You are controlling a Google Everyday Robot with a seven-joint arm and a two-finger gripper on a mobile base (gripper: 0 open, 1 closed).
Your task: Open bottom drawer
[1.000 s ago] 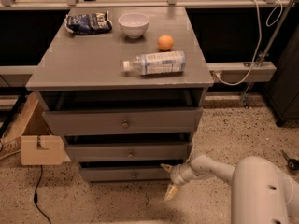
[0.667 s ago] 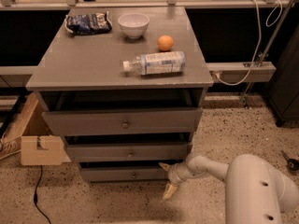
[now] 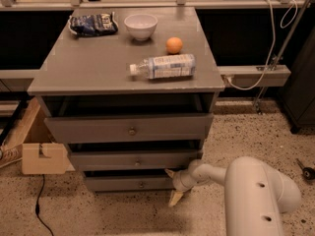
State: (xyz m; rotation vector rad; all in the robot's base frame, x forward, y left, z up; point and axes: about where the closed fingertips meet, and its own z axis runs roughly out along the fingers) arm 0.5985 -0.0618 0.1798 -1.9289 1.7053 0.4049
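While the bottom drawer (image 3: 118,183) sits barely ajar, the gripper (image 3: 173,186) hovers at its right end, fingers (image 3: 175,198) spread wide and empty, with the main pull apparently to come.

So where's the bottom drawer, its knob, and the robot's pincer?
bottom drawer (image 3: 110,183): camera view, left of its front.
knob (image 3: 141,184): camera view, its middle.
pincer (image 3: 172,186): camera view, between its fingertips, by the drawer's right end.

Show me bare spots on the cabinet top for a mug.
Widest bare patch: the front-left of the cabinet top, below the chip bag and left of the water bottle. The back, with the white bowl and orange, is crowded. The gripper sits low at the right end of the bottom drawer.
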